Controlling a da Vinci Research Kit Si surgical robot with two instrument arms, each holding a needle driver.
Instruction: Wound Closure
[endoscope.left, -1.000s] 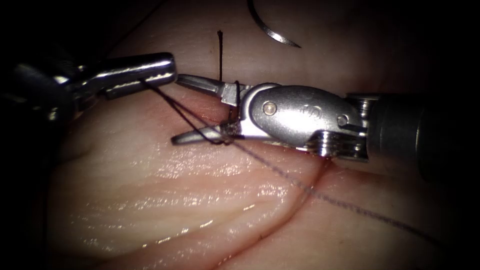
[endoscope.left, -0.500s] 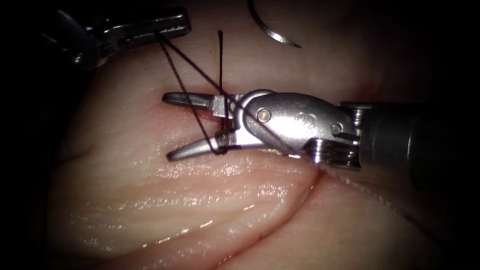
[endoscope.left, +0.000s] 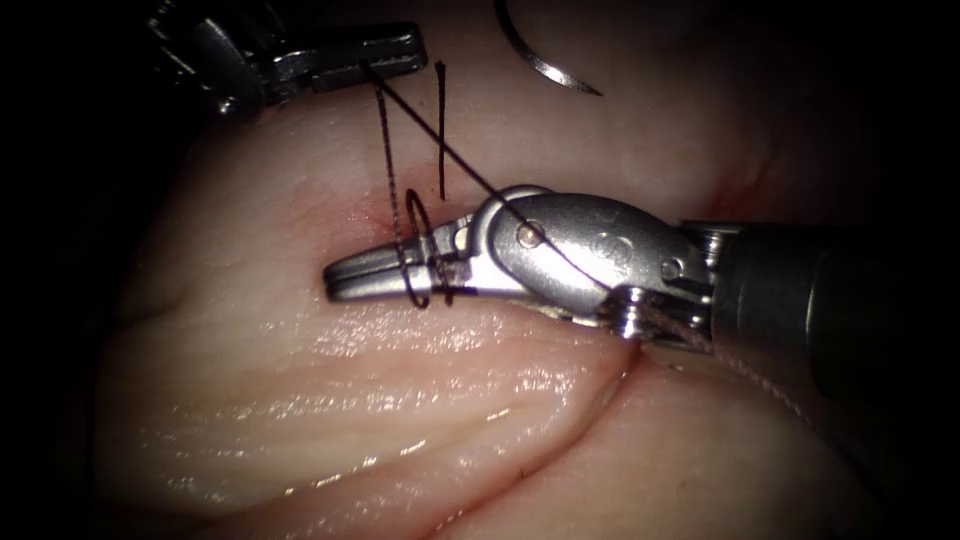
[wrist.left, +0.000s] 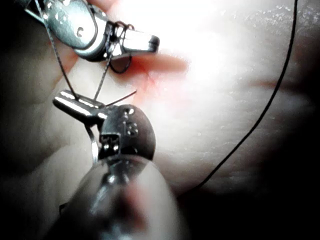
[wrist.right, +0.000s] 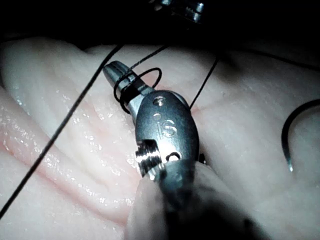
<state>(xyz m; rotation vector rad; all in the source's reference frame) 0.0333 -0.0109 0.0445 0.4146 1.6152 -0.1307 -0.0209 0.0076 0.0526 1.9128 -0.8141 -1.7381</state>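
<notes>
At the centre of the endoscope view, your right tool (endoscope.left: 345, 277) lies low over the tissue (endoscope.left: 380, 420) with its two jaws pressed together; loops of thread (endoscope.left: 415, 250) encircle them near their base. Whether any thread is pinched between those jaws cannot be told. Your left tool (endoscope.left: 395, 55) sits above and to the left, its jaws clamped on the thread, from which two strands run down: one to the loops around the right tool's jaws, the other slanting across the right tool's body. A short cut end of thread (endoscope.left: 440, 130) stands upright from the tissue just above the right tool. Your needle (endoscope.left: 545, 60) lies free on the tissue near the upper edge, well apart from both tools, held by neither and not in the tissue. A fold in the tissue curves down and to the left from beneath the right tool's wrist. Faint red fluid (endoscope.left: 370, 215) stains the tissue beside the loops.
</notes>
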